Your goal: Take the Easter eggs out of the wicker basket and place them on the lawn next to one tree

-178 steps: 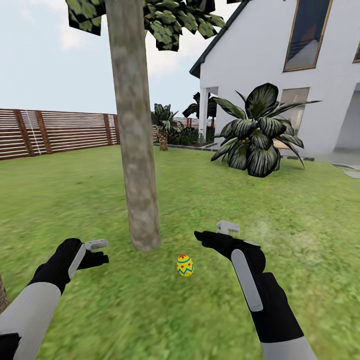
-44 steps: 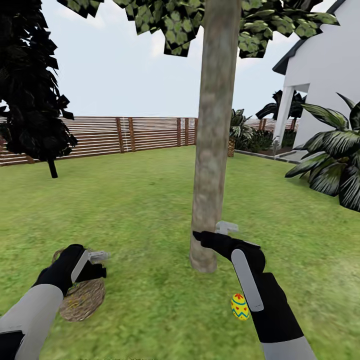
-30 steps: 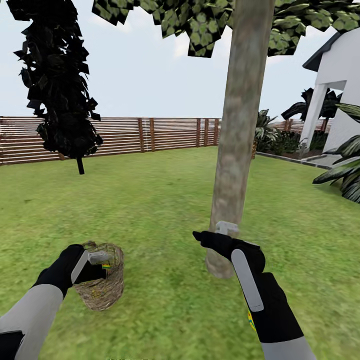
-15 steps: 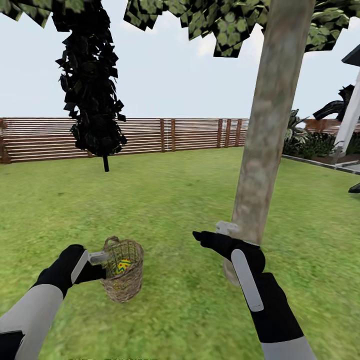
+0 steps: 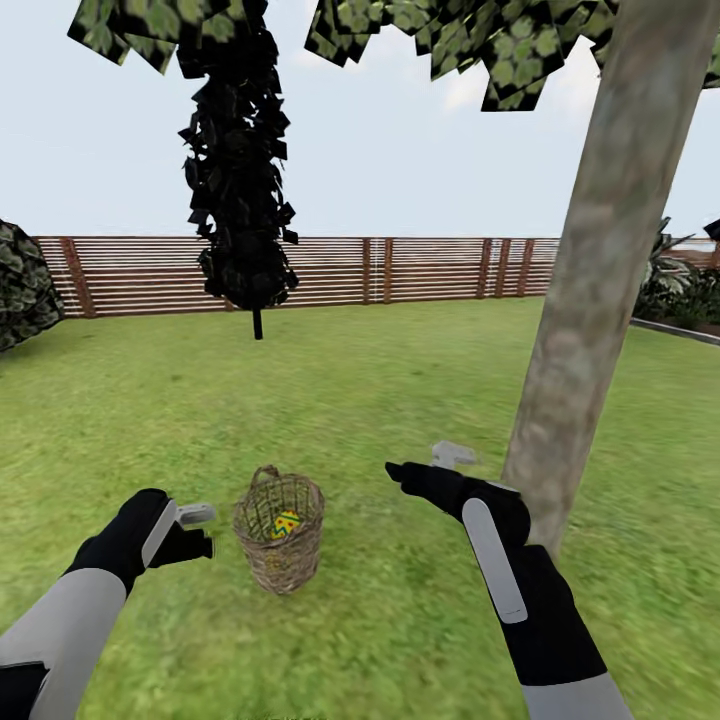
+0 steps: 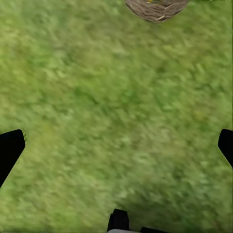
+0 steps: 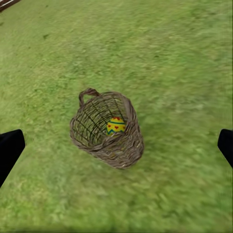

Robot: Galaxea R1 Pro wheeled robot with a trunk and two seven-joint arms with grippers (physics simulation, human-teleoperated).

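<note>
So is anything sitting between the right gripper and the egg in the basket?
Only the wicker basket itself: the egg lies inside its woven wall. Open lawn separates the open right gripper from the basket.

A brown horizontal-slat wooden fence (image 5: 420,270) runs across the middle of the frame under a pale blue sky (image 5: 400,170) with faint white cloud at the upper right. A dark, narrow cypress-like tree (image 5: 240,200) stands before the fence left of centre, and a rounded dark shrub (image 5: 20,285) sits at the left edge. At the far right edge, low dark plants (image 5: 680,285) grow behind a grey border strip (image 5: 680,332).
</note>
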